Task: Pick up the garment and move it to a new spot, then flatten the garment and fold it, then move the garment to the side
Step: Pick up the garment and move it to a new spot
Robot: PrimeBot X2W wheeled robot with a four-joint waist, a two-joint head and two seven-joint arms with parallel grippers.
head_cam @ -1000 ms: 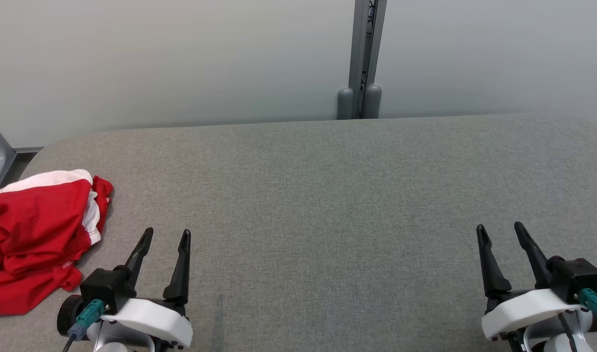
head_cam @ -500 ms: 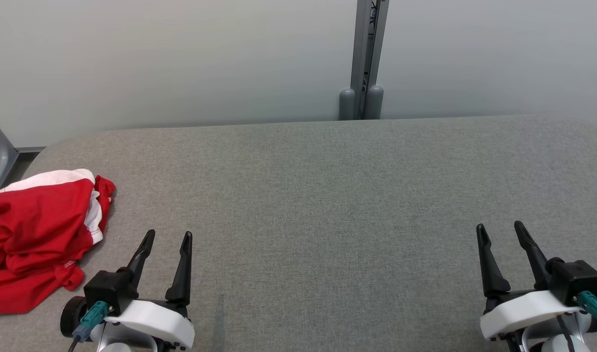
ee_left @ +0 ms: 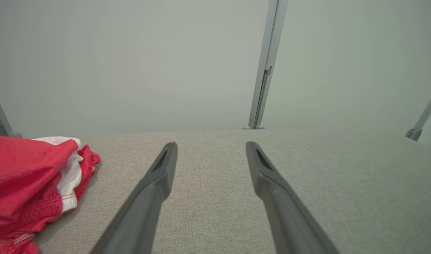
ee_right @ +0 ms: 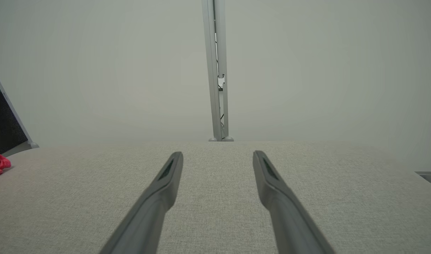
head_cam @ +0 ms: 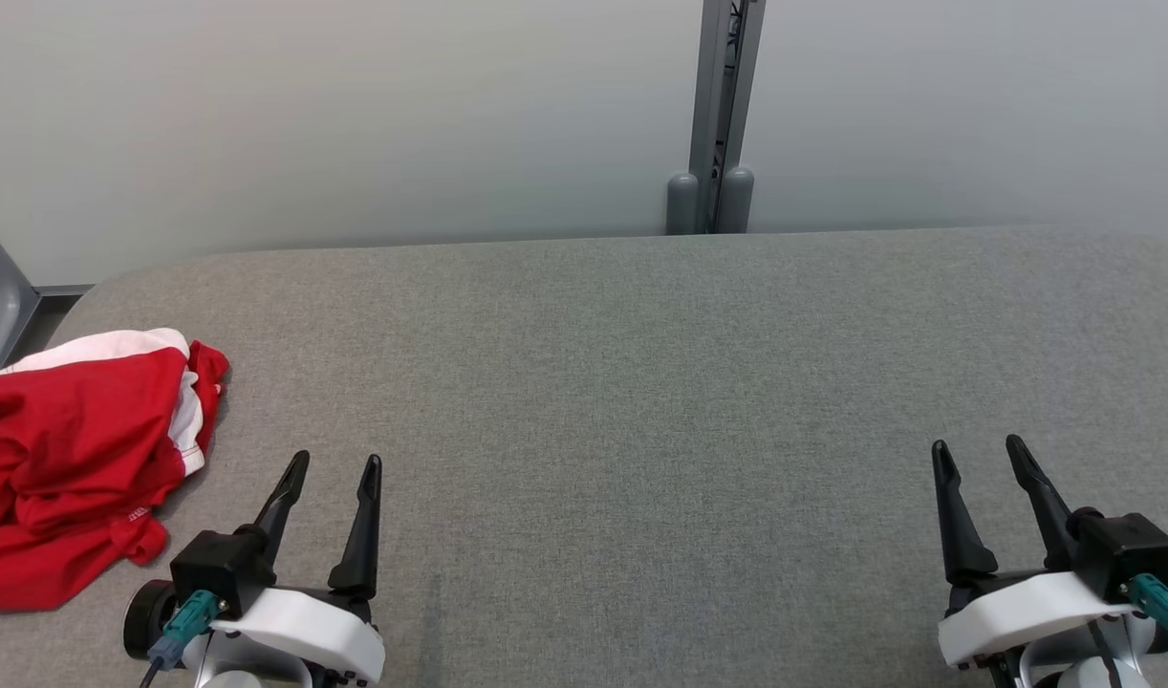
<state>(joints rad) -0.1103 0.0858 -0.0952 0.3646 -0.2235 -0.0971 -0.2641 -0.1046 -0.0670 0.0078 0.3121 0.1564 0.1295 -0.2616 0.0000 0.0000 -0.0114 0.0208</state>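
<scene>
Grey fabric table; crumpled red-white garment lying at left edge.

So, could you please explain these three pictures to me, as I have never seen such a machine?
It is a wheeled robot with two arms. One picture is from a camera on its head, looking down at a grey table. The other two are from wrist cameras, looking along each arm's two dark fingers. The left gripper and right gripper are open and empty. A crumpled red and white garment lies untouched at the table's left end.
</scene>
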